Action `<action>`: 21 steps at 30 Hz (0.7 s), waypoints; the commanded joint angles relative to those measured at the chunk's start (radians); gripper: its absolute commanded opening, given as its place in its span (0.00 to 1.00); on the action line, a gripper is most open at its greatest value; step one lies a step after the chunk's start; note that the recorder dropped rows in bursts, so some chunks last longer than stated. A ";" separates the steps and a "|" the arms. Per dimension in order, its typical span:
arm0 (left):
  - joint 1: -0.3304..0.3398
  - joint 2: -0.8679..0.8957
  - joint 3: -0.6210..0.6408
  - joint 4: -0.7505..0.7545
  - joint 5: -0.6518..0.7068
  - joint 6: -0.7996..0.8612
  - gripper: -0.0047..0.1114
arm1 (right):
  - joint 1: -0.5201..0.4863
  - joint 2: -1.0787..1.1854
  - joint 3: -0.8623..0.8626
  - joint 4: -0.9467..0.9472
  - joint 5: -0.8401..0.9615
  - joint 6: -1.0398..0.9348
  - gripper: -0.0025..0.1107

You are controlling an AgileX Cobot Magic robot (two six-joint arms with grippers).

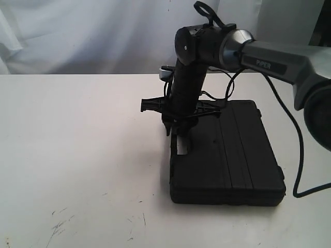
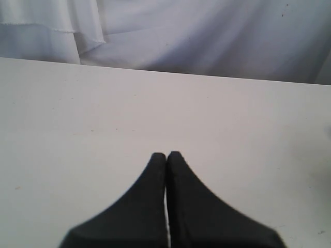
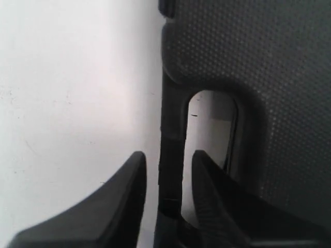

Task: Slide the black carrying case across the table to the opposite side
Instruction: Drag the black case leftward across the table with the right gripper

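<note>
The black carrying case (image 1: pixel 238 155) lies flat on the white table (image 1: pixel 77 155), right of the middle, its handle side facing left. My right gripper (image 1: pixel 178 135) points down at that side. In the right wrist view it (image 3: pixel 168 160) is open, one finger on each side of the handle bar (image 3: pixel 172 129), with a small gap on both sides. One finger sits in the handle's cut-out, beside the case's dimpled lid (image 3: pixel 248 51). My left gripper (image 2: pixel 166 155) is shut on nothing above bare table (image 2: pixel 103 103). It does not show in the exterior view.
A white curtain (image 1: pixel 103 36) hangs behind the table's far edge. The right arm's black cable (image 1: pixel 297 155) loops down to the right of the case. Dark scuff marks (image 1: pixel 59 222) lie near the front left. Bare tabletop stretches left of the case.
</note>
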 commanded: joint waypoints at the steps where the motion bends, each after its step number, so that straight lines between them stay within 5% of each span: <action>1: 0.002 -0.004 0.004 -0.004 -0.007 0.001 0.04 | 0.007 -0.002 -0.009 -0.014 -0.012 0.023 0.35; 21: 0.002 -0.004 0.004 -0.004 -0.007 0.001 0.04 | 0.027 0.050 -0.009 -0.063 -0.029 0.145 0.35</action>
